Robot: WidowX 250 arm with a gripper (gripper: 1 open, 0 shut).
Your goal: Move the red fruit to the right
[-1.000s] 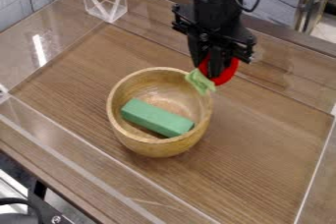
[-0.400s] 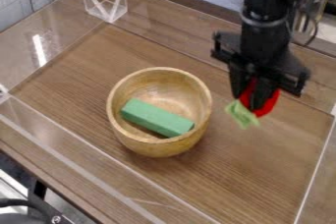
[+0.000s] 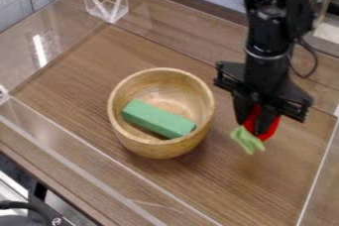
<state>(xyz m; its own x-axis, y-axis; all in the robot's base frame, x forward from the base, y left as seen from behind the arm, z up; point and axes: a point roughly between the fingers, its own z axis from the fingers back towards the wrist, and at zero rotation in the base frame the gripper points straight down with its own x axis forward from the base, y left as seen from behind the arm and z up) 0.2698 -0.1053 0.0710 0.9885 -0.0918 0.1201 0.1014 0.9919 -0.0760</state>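
Lower and further right of the bowl (image 3: 162, 111) now, the tool (image 3: 261, 126) clamps the red fruit (image 3: 256, 131) between its fingers.

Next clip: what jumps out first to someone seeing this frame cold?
The black gripper right of centre, pointing down and shut on the red toy strawberry, whose green leafy cap hangs just above the wooden tabletop. Left of it stands a wooden bowl with a flat green block lying inside.

Lab bench: clear acrylic barrier (image 3: 47, 47) fencing wooden tabletop (image 3: 119, 175).
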